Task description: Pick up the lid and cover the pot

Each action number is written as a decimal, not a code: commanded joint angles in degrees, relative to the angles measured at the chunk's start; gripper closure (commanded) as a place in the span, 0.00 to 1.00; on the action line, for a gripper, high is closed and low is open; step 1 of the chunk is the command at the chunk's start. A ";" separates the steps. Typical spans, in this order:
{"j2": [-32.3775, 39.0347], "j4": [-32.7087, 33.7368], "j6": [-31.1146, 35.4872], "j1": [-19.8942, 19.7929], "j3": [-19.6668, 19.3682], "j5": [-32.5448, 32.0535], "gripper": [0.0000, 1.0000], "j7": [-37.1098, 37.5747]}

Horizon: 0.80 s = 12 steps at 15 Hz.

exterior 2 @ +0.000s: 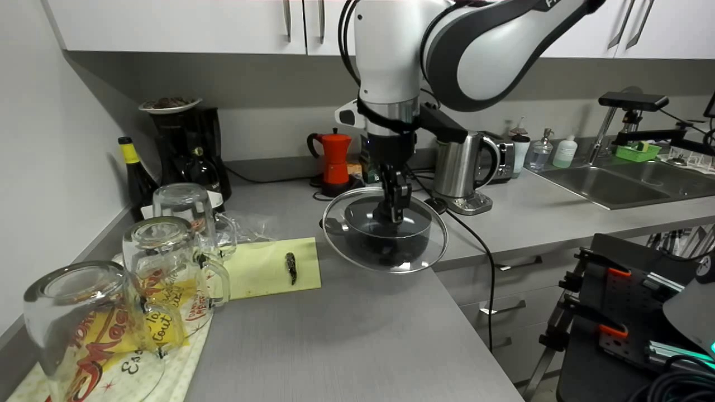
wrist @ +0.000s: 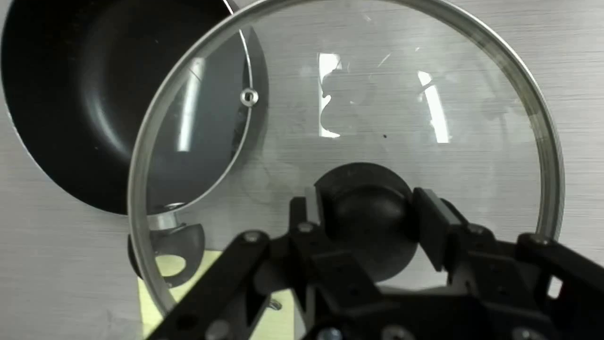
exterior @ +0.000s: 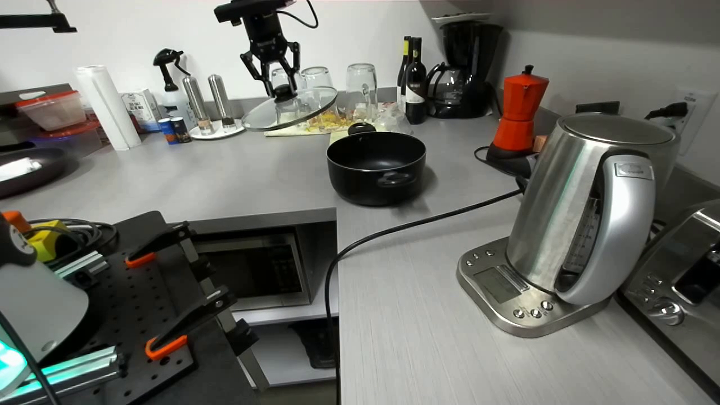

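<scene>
The clear-glass lid (exterior: 306, 108) hangs in the air above the counter, tilted, in an exterior view. It also shows in an exterior view (exterior 2: 385, 248) and in the wrist view (wrist: 368, 118). My gripper (exterior: 285, 91) is shut on the lid's black knob; in the wrist view both fingers (wrist: 365, 208) touch the knob's sides. The black pot (exterior: 374, 183) stands uncovered on the counter, lower than the lid and to its right. In the wrist view the pot (wrist: 80, 108) is at upper left, and the lid overlaps only its right part.
Glass mugs (exterior 2: 162, 251) stand upside down by a yellow sheet (exterior 2: 262, 268). Bottles (exterior: 415, 84), a coffee maker (exterior: 469, 67) and a red moka pot (exterior: 518, 107) stand behind. A steel kettle (exterior: 554, 208) and a black cable (exterior: 427, 216) lie on the pot's near side.
</scene>
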 commanded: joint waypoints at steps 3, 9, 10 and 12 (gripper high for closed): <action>-2.23 2.43 -3.70 -3.98 -2.35 4.66 0.75 0.11; 0.73 7.09 -6.37 -8.63 -5.40 9.67 0.75 -0.76; 1.60 8.05 -6.81 -9.32 -5.81 10.42 0.75 -0.84; 3.54 9.78 -7.26 -10.40 -6.54 11.48 0.75 -0.70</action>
